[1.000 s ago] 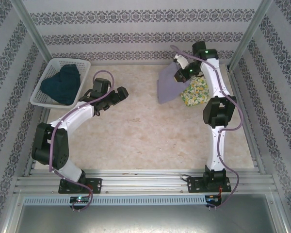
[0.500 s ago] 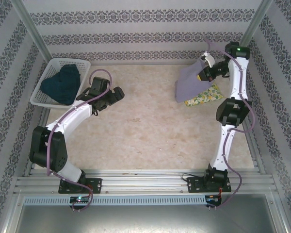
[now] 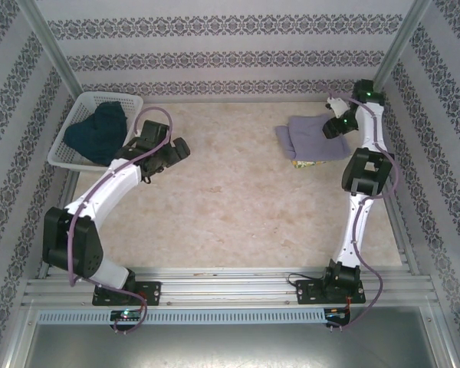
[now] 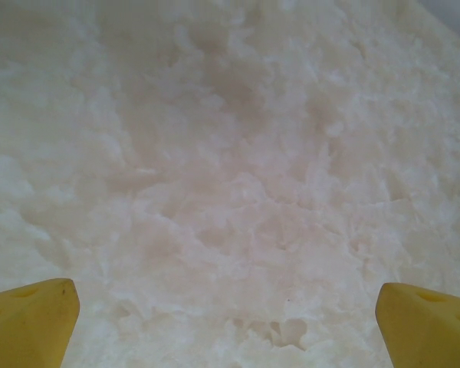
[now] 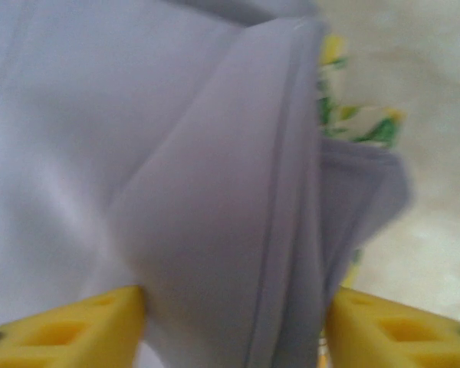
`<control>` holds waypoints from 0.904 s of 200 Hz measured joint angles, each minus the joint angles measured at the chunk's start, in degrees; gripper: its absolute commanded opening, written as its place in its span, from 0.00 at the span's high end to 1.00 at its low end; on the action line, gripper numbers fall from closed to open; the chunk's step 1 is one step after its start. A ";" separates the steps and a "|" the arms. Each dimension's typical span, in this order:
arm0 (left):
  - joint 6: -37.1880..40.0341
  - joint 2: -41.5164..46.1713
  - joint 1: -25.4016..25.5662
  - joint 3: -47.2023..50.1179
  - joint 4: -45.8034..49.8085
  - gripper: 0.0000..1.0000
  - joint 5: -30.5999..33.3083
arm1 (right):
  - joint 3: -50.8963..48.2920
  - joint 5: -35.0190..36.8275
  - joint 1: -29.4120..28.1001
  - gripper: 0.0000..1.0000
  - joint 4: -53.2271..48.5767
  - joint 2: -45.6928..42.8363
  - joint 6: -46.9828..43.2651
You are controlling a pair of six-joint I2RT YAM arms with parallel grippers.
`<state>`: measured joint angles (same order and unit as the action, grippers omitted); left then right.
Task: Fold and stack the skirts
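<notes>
The grey-lavender skirt [image 3: 310,138] lies folded at the back right, on top of the yellow printed skirt [image 3: 310,162], of which a thin edge peeks out. My right gripper [image 3: 339,126] sits at the grey skirt's right edge. In the right wrist view its yellow fingers stand apart, open [image 5: 234,330], with a fold of the grey skirt [image 5: 215,192] bulging between them and a bit of yellow print [image 5: 333,115] beyond. The dark blue-teal skirt [image 3: 98,132] lies bunched in the basket. My left gripper [image 3: 180,149] is open [image 4: 226,326] over bare tabletop.
The white lattice basket [image 3: 111,96] stands at the back left, close to my left arm. Metal frame posts and patterned walls bound the table on three sides. The marbled tabletop [image 3: 230,199] stretches between the two arms.
My right arm swung the grey skirt to the right and laid it over the yellow skirt, and its jaws have parted. The left gripper drifted slightly toward the basket.
</notes>
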<state>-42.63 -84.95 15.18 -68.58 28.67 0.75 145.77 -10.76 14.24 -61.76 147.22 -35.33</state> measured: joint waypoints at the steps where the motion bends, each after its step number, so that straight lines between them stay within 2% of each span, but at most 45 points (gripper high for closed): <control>1: 0.00 0.13 0.00 0.04 0.00 0.00 0.00 | -0.07 0.20 -0.04 0.02 0.20 -0.07 0.22; 20: 0.57 3.26 -0.81 0.87 0.55 0.00 1.51 | -3.10 4.76 -0.83 0.02 4.42 -4.04 4.46; 30: 1.05 4.52 -1.79 1.09 0.76 0.00 2.21 | -7.93 5.97 -1.01 0.02 7.74 -8.94 7.54; 68: 4.90 6.03 -8.55 0.98 1.14 0.00 3.69 | -37.05 10.36 -1.01 0.02 25.59 -39.60 24.39; 90: 8.72 2.89 -13.11 -2.14 3.10 0.00 3.78 | -55.36 6.62 -0.98 0.02 40.15 -56.89 39.08; 107: 11.96 -2.71 -16.22 -7.85 4.96 0.00 3.87 | -66.49 0.98 -2.08 0.02 49.99 -64.35 49.24; 127: 16.33 -11.08 -19.41 -16.09 6.73 0.00 4.39 | -78.14 -2.43 -8.28 0.02 60.00 -67.21 58.60; 142: 19.26 -17.29 -21.46 -22.05 8.13 0.00 5.60 | -84.13 -2.89 -16.57 0.02 63.12 -66.60 62.75; 163: 22.18 -26.40 -24.50 -31.80 10.62 0.00 7.30 | -86.20 -2.25 -27.15 0.02 63.52 -65.07 65.29; 181: 23.26 -34.69 -27.26 -41.77 12.92 0.00 9.20 | -86.12 -1.31 -32.83 0.02 65.13 -64.83 65.66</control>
<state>-19.38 -119.63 -12.08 -110.34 41.58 9.96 59.66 -12.08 -18.59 3.38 82.39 30.33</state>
